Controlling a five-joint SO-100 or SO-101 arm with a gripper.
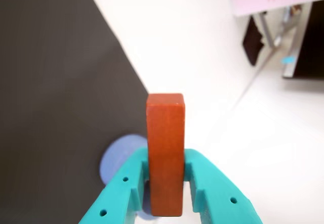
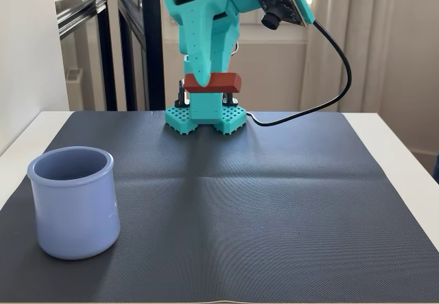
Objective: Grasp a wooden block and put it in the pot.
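While its teal jaws pinch the wooden block (image 1: 165, 153) towards one end, the gripper (image 1: 166, 183) hangs raised above the dark mat (image 2: 274, 194), the reddish bar level in the fixed view. What seems the lavender pot (image 2: 74, 201) stands well apart at the mat's front left.

Teal 3D-printed arm (image 2: 206, 36), perforated base, blk cable (image 2: 339, 77).

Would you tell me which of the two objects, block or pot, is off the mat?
The wooden block, held aloft in the gripper; the pot stands on the mat.
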